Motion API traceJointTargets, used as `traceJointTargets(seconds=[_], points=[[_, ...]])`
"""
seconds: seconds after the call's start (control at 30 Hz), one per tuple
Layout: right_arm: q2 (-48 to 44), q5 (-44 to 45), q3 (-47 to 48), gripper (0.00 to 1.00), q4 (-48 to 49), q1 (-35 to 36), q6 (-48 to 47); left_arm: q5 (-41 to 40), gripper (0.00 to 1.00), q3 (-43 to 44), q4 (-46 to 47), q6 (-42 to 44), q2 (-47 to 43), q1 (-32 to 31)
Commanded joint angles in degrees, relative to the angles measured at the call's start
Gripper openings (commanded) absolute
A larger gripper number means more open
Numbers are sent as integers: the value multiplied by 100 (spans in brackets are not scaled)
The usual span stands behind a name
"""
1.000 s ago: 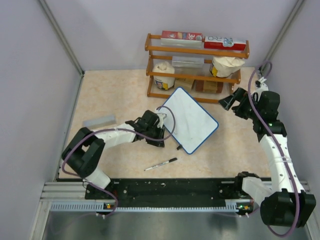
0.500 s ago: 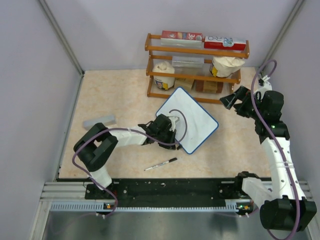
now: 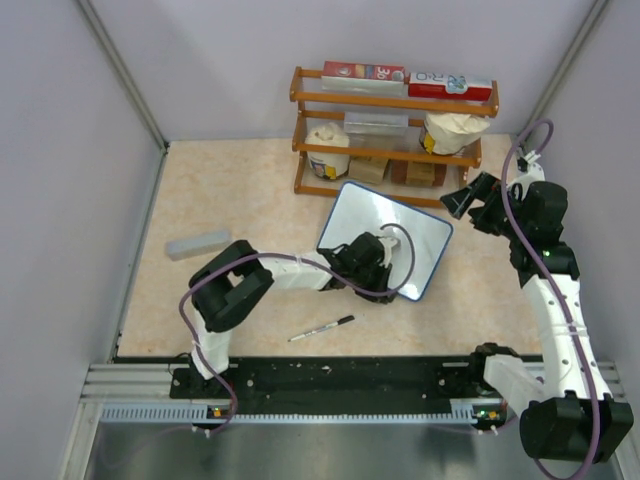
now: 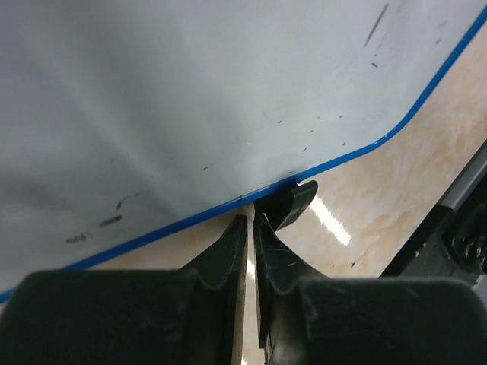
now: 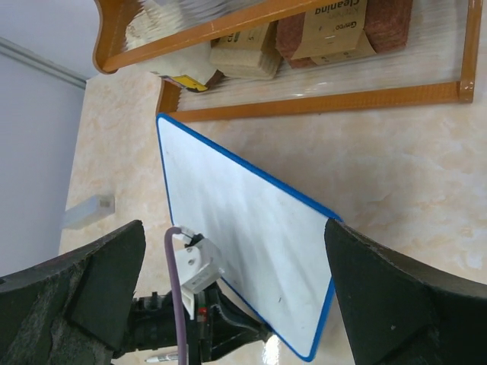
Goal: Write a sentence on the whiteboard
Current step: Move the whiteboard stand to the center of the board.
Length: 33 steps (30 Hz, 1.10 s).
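Observation:
The whiteboard (image 3: 400, 232) lies flat in mid-table, white with a blue rim, its long side running left to right. Its face (image 4: 213, 99) carries only faint smudges; no sentence shows on it. My left gripper (image 3: 390, 288) is shut, its tips (image 4: 250, 222) against the board's near edge beside a black foot (image 4: 288, 205), with nothing between the fingers. A black marker (image 3: 322, 328) lies loose on the table in front of the board. My right gripper (image 3: 466, 200) hovers open at the right, above the board's (image 5: 243, 228) far corner, holding nothing.
A wooden shelf rack (image 3: 395, 130) with boxes, a tub and a bag stands just behind the board. A grey eraser block (image 3: 197, 243) lies at the left. The black base rail (image 3: 330, 375) runs along the near edge. Walls close in on both sides.
My left gripper closed and swept right along the board's near edge. The board turned and slid right with it. The right arm barely moved.

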Motion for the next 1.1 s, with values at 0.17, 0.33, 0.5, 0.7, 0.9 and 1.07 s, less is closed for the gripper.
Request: traceJointTargets(seconds=[0.17, 0.33, 0.5, 0.7, 0.9, 1.07], points=[[-162, 206, 262, 99, -120, 36, -260, -184, 12, 1593, -172, -18, 1220, -401], [-162, 250, 271, 99, -164, 28, -313, -307, 14, 2297, -242, 78, 1555, -472], [-153, 259, 315, 99, -208, 36, -339, -509, 19, 2238, -225, 289, 1240, -595], [-100, 198, 341, 99, -217, 36, -348, -1247, 44, 639, 311, 430, -385, -613], [198, 65, 367, 99, -304, 106, -383, -1985, 65, -593, -214, 561, -1959, -595], [426, 66, 429, 99, -401, 535, -436, -2310, 66, -630, -1891, 1062, -2443, -604]])
